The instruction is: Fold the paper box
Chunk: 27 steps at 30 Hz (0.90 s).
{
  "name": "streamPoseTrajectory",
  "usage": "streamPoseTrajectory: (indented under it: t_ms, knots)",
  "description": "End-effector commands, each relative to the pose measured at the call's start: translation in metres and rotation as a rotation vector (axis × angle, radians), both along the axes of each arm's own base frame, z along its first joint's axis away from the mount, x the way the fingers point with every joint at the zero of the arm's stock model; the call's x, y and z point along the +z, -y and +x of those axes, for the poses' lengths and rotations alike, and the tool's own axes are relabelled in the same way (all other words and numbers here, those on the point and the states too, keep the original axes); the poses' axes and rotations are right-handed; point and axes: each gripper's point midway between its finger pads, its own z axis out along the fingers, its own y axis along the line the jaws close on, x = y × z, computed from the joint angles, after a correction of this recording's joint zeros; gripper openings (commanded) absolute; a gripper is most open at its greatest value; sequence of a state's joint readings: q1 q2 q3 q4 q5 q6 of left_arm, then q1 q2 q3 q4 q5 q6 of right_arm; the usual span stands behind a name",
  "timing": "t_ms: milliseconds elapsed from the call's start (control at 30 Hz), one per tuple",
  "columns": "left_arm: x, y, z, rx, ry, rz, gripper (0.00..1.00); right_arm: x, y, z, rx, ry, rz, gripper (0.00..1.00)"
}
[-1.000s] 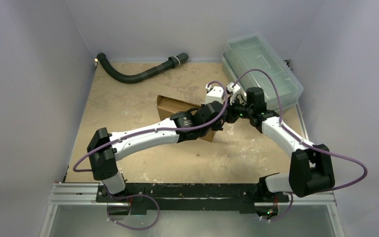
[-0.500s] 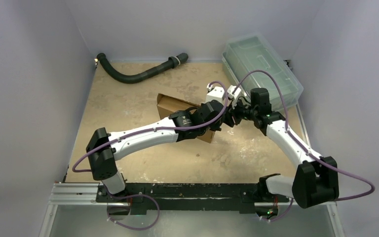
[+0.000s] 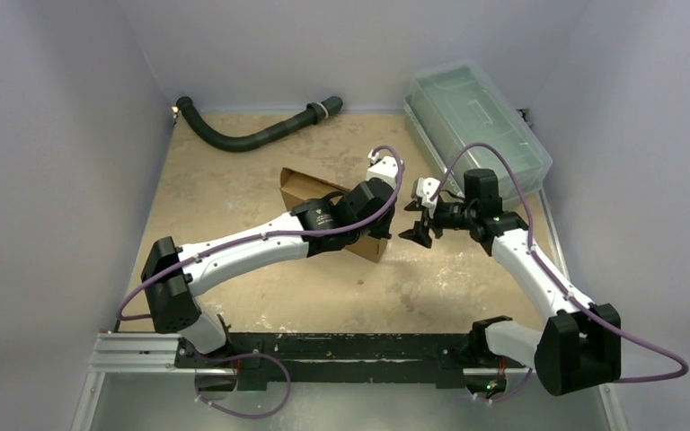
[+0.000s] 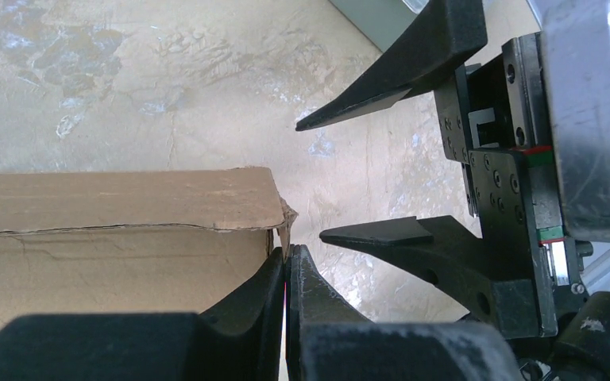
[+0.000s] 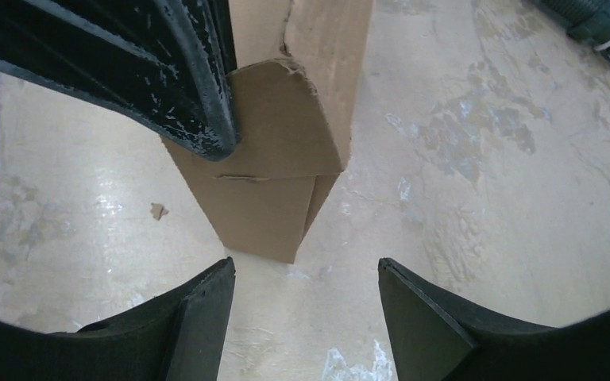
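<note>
A robotics lab test cell: plain pale walls [image 3: 54, 135] box in a scuffed, stained tan counter [image 3: 225, 180]; a white left arm [image 3: 243, 247] and right arm [image 3: 532, 262], trailing purple cables [image 3: 651, 346], are mounted on an aluminium rail [image 3: 139, 359].

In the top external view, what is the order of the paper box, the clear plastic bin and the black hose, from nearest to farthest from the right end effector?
From the right end effector:
1. paper box, just to its left.
2. clear plastic bin, beyond it, far right.
3. black hose, far left, at the back.
</note>
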<state>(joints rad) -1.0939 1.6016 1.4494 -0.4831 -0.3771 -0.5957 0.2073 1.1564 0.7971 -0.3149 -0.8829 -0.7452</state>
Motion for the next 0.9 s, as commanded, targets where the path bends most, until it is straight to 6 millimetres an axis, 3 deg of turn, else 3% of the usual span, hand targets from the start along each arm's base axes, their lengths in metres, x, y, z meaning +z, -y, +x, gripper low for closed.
streamPoseTrajectory:
  t_ms: [0, 133, 333, 567, 867]
  knots:
    - [0.018, -0.003, -0.002, -0.039, 0.030, -0.027, 0.00, 0.003, -0.009, -0.009, 0.079, 0.041, 0.047, 0.70]
    - [0.017, -0.002, -0.004, -0.051, 0.021, -0.030, 0.00, 0.001, -0.017, -0.016, 0.100, 0.070, 0.086, 0.73]
    - [0.016, -0.003, -0.006, -0.056, 0.014, -0.042, 0.00, 0.003, -0.027, -0.022, 0.103, 0.187, 0.155, 0.92]
    - [0.016, -0.005, -0.008, -0.061, 0.006, -0.069, 0.00, 0.013, -0.034, -0.014, 0.024, 0.199, 0.246, 0.94]
    - [0.018, -0.004, -0.007, -0.068, 0.001, -0.092, 0.00, 0.011, -0.054, -0.022, 0.049, 0.179, 0.297, 0.99]
